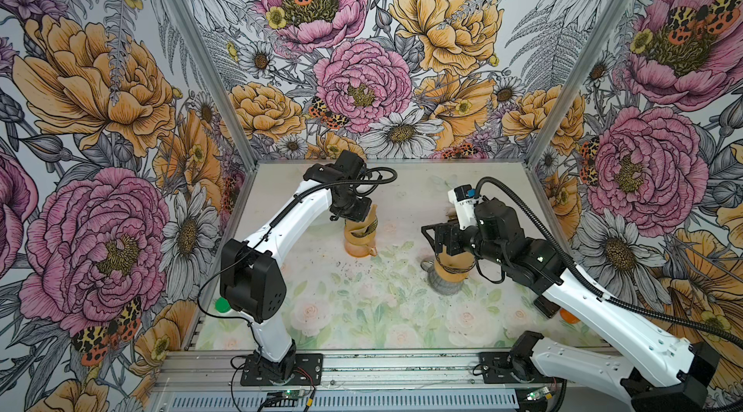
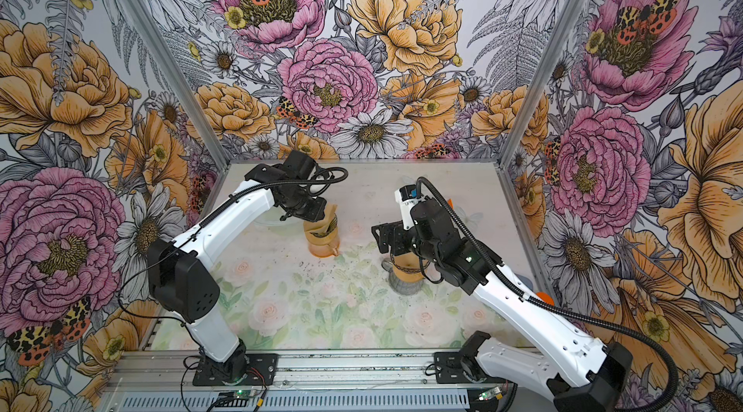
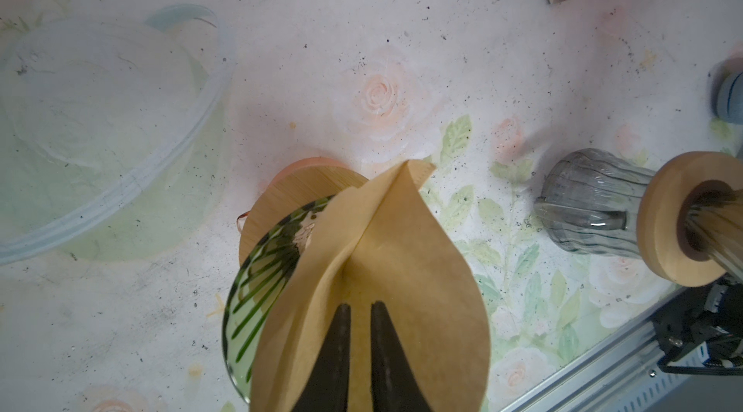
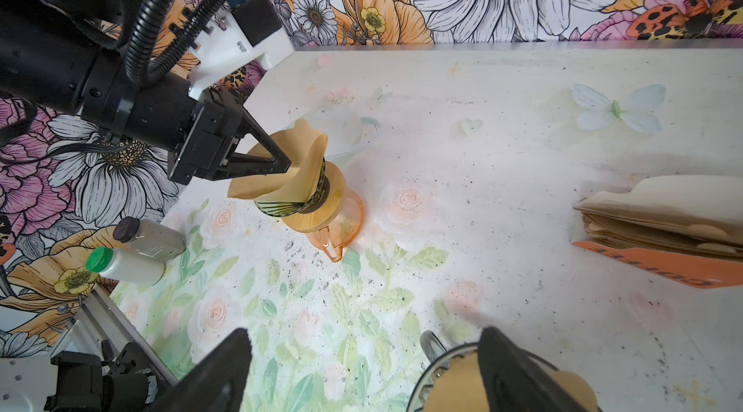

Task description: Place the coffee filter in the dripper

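Floral table (image 4: 482,148), speckled: orange carafe (image 4: 346,221), grey carafe (image 3: 591,205), filter pack (image 4: 663,229), clear bowl (image 3: 100,128), green-capped bottle (image 4: 128,267).

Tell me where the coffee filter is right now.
In both top views the coffee filter is left of centre, open around the left gripper's fingers and resting in the green-striped dripper atop the orange carafe.

White arm shells (image 1: 297,217), boxy black joints (image 1: 251,283), ribbed black cable conduit (image 1: 540,227), tapered black fingers (image 3: 339,349)

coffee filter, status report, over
Left tool slightly open inside coffee filter; right tool open, empty. Filter opened into a cone, partly in green dripper. Nothing in the way.
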You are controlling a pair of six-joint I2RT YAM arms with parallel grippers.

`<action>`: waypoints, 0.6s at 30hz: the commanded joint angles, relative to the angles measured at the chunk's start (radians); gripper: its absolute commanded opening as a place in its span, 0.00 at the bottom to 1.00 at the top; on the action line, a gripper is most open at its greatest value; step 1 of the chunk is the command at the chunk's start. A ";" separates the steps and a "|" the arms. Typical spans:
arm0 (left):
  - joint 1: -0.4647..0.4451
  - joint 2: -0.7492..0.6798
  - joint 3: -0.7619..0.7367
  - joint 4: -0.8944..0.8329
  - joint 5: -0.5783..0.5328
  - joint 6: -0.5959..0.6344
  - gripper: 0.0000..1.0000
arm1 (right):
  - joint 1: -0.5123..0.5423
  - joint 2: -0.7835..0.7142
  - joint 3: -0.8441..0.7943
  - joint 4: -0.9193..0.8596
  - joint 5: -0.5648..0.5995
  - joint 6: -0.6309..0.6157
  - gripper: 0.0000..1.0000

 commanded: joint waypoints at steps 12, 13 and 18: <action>-0.002 0.020 0.007 -0.018 -0.017 0.000 0.22 | 0.010 -0.009 0.000 0.029 -0.013 -0.008 0.90; -0.001 0.024 0.006 -0.019 -0.018 0.000 0.23 | 0.010 -0.008 0.000 0.029 -0.013 -0.008 0.90; -0.001 0.032 0.011 -0.022 -0.024 -0.008 0.24 | 0.010 -0.009 -0.001 0.029 -0.012 -0.007 0.90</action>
